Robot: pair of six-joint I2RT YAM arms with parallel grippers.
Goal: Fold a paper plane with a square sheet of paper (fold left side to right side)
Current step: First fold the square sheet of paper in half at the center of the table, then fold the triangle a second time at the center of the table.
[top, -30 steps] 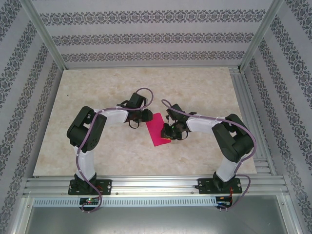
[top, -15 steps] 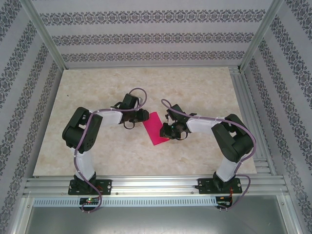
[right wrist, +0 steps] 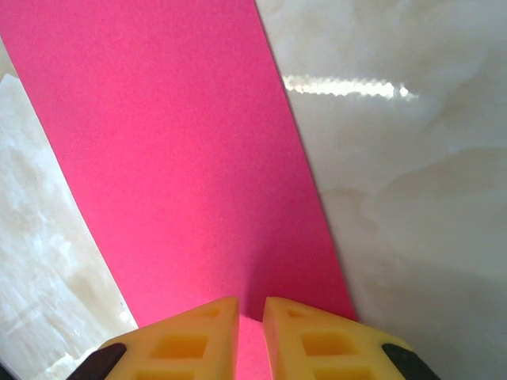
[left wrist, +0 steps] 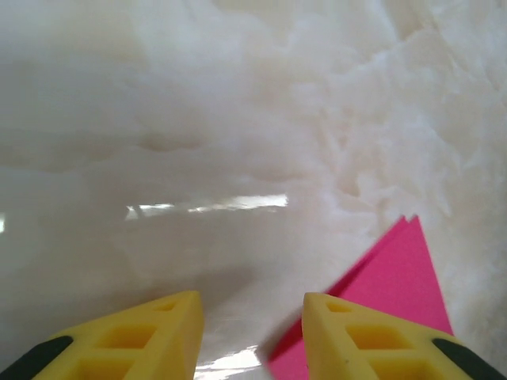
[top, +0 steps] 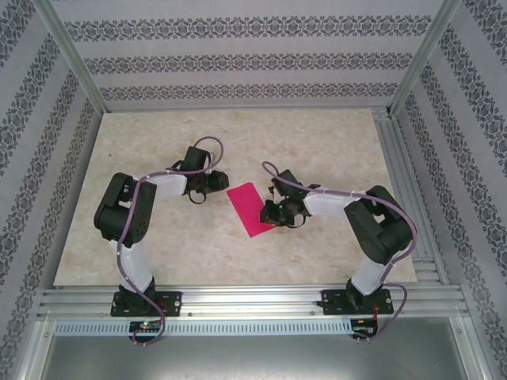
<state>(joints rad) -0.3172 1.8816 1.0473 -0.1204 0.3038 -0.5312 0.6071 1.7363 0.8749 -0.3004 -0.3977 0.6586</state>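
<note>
On table (top: 158,150): narrow magenta rect. sheet (top: 252,208)

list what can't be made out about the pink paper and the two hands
- Right wrist view: the right hand covers the near edge of the paper; pinching or just pressing, cannot tell.
- Left wrist view: the left hand and the frame's bottom edge cut off most of the paper.
- Top view: folds and layers too small to tell; the paper's right corner lies under the right hand.
</note>
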